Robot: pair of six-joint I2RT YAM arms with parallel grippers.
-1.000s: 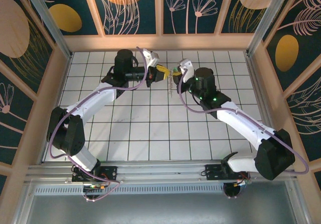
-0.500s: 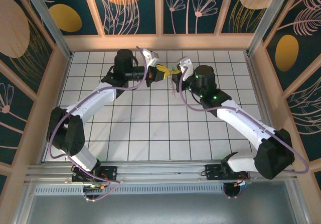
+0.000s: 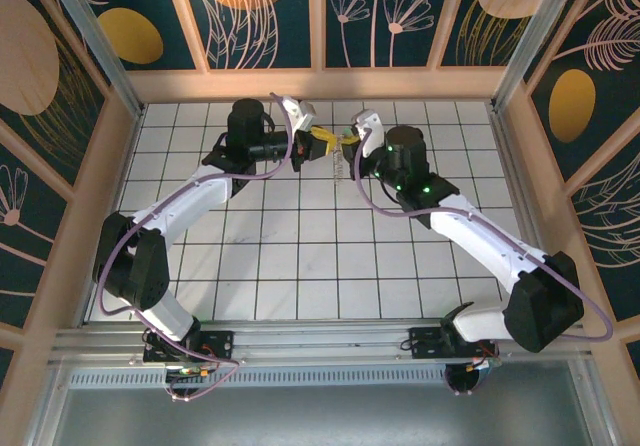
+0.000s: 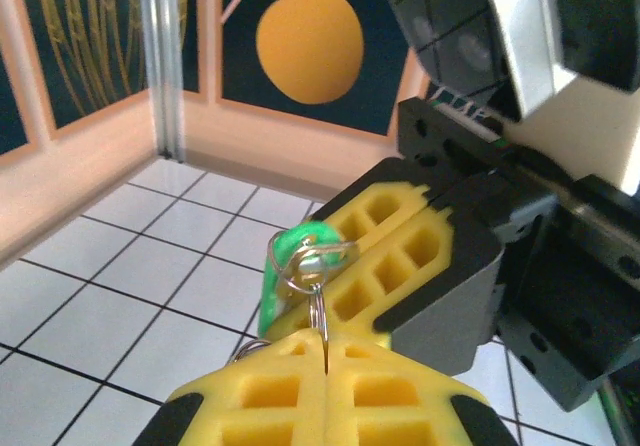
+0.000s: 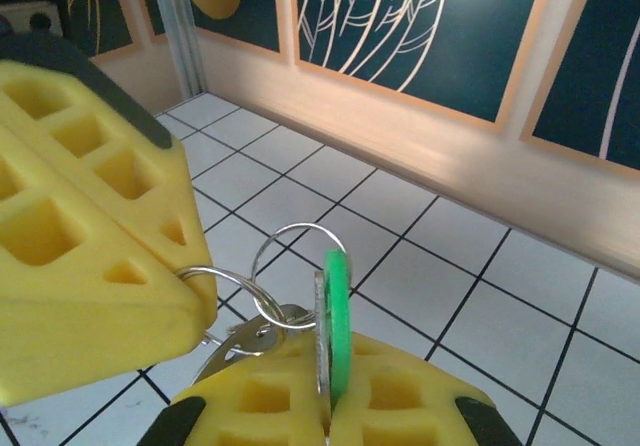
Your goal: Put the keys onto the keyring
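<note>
While poised tip to tip above the tabletop (image 3: 300, 266), left end effector (image 4: 325, 344): yellow pads (image 4: 270, 391) pressed flat together, pinching a thin silver loop of the keyring (image 5: 270, 311) right at the tips.
Right end effector (image 5: 325, 371): closed tight as well, clamping the key (image 5: 337, 306) edge-on between its pads, green head poking up past the tips.
Meeting spot: over the middle tiles by the far edge of the tabletop, reached from both sides, tips almost nose to nose.
Key: up in the air, clear of the tabletop, green head upright in the right wrist view, metal part sunk into the pad seam and hidden.
Keyring: airborne too, several thin silver loops bunched together, one round loop leaning against the green head, another running back into the left pads.
Contact: loops touching the key's head; threaded through it or just lying against it, cannot tell from here.
Below the tips: a small pale dangling bit (image 3: 341, 169) in the top view, hanging toward the tiles, too small to make out.
Backdrop: dark wall panels (image 3: 390, 16) with orange discs and leaf drawings beyond the far edge.
</note>
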